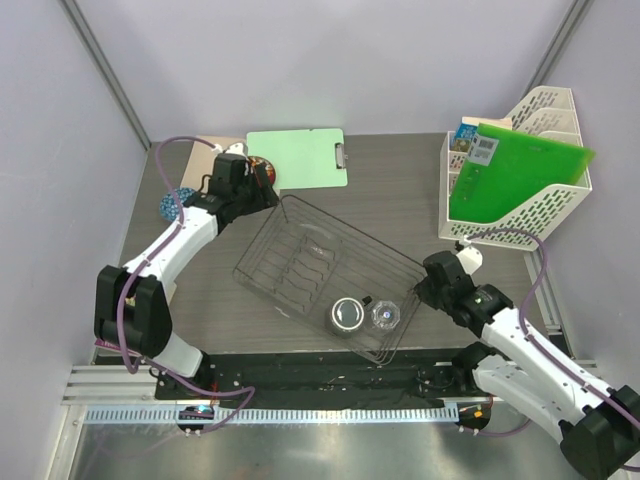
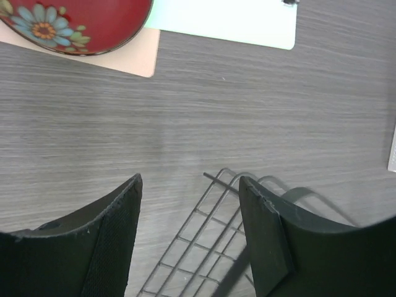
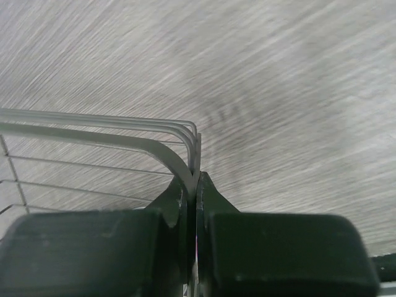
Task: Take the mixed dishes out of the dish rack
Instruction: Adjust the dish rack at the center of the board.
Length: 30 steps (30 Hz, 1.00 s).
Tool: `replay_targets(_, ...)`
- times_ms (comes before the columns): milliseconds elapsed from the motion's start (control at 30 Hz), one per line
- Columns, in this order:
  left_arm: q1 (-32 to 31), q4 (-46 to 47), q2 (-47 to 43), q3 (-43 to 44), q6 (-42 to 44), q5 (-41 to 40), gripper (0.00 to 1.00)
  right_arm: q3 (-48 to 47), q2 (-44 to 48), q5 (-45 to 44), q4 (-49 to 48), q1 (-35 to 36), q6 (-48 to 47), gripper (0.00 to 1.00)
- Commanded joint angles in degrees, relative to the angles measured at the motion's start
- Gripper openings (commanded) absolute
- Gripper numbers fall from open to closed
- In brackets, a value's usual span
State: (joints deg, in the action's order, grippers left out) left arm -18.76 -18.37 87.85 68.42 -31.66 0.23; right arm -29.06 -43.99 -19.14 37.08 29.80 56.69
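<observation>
Pinching with right jaws, shut on dish rack [image 3: 148, 143] wire at four o'clock; left jaws open at eleven. Keep level: grey mug [image 1: 347, 316], glass cup [image 1: 385, 316] aboard.

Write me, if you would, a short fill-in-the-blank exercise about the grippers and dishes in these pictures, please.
1. The right gripper is clamped on a corner wire of the ____.
2. The left gripper holds nothing, and its jaws stand ____.
3. Right beside the grey mug stands a clear glass ____.
4. The floral plate near the left gripper is coloured ____.

Missing words: dish rack; open; cup; red.
</observation>
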Motion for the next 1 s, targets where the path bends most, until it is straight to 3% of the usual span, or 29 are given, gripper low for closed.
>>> replay_targets(0,-0.04,0.53,0.04,0.13,-0.16,3.45,0.64,-5.03,-0.57,-3.44,-3.07,0.61,-6.67,0.01)
replay_targets(667,-0.75,-0.08,-6.64,-8.39,-2.09,5.14,0.61,-19.54,-18.32,-4.68,-3.24,-1.06,-15.20,0.01)
replay_targets(967,-2.06,-2.81,-4.36,-9.01,-2.70,3.90,0.48,-24.72,-24.82,-2.40,-4.30,-3.26,-19.42,0.01)
